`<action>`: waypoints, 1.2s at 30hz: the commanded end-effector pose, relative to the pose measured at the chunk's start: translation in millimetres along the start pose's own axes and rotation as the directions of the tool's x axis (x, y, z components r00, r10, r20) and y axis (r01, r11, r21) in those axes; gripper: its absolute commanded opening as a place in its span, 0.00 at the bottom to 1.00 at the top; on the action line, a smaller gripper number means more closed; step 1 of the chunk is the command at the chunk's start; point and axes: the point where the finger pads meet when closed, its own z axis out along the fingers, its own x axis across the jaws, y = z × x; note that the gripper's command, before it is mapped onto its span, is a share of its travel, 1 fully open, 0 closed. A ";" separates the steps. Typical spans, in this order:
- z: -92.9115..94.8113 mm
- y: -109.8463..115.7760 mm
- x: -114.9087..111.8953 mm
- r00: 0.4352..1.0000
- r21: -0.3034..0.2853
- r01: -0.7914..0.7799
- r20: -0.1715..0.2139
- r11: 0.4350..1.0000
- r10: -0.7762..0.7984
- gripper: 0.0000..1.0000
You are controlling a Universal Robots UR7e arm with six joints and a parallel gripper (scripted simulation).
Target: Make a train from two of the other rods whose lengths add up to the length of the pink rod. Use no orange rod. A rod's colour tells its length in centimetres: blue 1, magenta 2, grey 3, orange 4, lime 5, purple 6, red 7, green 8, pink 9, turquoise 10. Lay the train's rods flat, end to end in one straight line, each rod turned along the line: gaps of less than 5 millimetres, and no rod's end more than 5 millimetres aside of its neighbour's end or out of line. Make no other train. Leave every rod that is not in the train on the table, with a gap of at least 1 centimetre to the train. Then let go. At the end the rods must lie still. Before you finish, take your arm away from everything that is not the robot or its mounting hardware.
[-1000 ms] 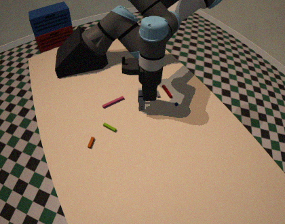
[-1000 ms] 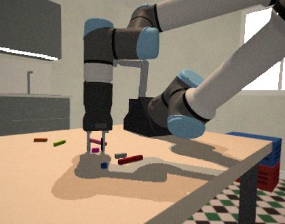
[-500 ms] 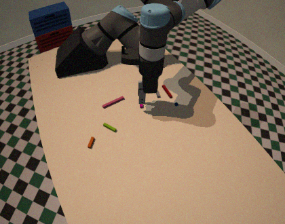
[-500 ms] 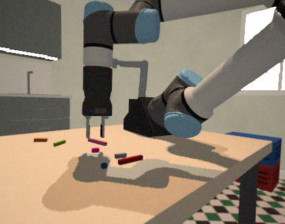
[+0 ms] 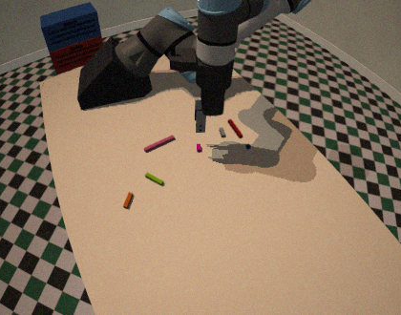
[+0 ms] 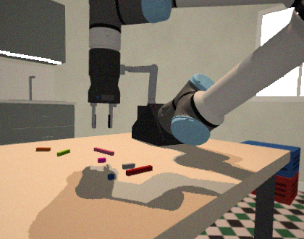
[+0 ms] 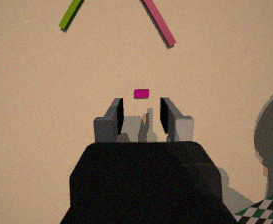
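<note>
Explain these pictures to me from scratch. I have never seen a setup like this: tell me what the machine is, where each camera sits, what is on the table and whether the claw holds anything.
The machine is a single jointed robot arm ending in a two-finger gripper.

One picture looks down from above, one looks across from the table's side, and one comes from a camera on the arm's wrist, looking down past its fingers.

On the tan table lie small coloured rods: a pink rod, a lime rod, an orange rod, a short magenta rod, a grey rod, a red rod and a tiny blue rod. None touches another.

The gripper hangs above the table, open, holding nothing. The magenta rod lies on the table just beyond it.

A blue and red crate stack stands beside the table.
</note>
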 end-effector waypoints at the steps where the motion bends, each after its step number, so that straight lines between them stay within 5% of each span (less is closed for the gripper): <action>1: -2.8 0.3 0.4 1.000 0.001 0.002 -0.001 1.000 -0.002 1.00; 26: -1.2 1.7 2.0 1.000 0.000 -0.010 -0.003 1.000 0.010 1.00; 36: 1.3 14.3 10.2 0.987 0.001 -0.161 -0.003 0.987 0.161 1.00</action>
